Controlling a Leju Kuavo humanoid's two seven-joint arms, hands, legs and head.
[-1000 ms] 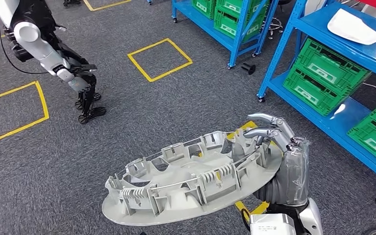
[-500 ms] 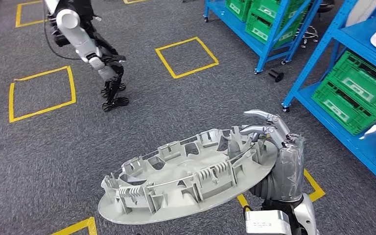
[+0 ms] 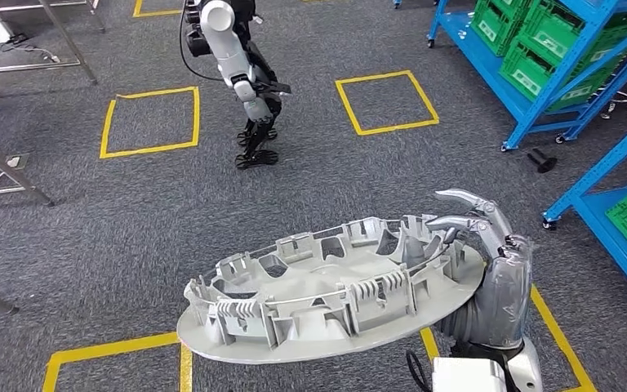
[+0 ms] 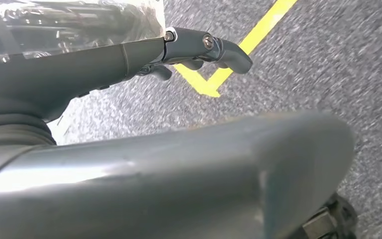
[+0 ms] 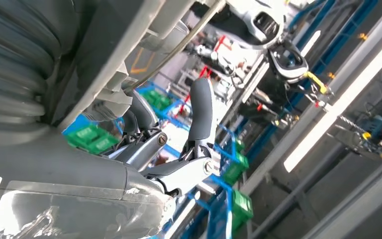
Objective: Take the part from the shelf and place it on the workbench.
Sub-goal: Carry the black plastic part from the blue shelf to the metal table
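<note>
One part (image 3: 331, 298), a broad grey moulded disc with a ring of upright ribs and clips on its upper face, is held off the floor at one edge by the right robot hand (image 3: 478, 245). It is judged to be thin, stiff plastic: light for its span, but awkward, since most of it reaches out well beyond the grip and is likely to lever and wobble. The smooth rim looks slippery, and the slender clips could snap if squeezed; a hold on the rim with fingers hooked over a sturdy rib, as seen now, seems the soundest place. The fingers (image 3: 457, 220) are curled over the raised ring from above, with the palm and thumb side apparently under the rim, though that underside is hidden. The right forearm rises from below, wrist bent so the disc lies nearly level, tilted slightly. The left robot hand (image 4: 199, 47) hangs over carpet (image 4: 328, 59) and a yellow line (image 4: 238, 55), fingers open and extended with nothing seen in them.
</note>
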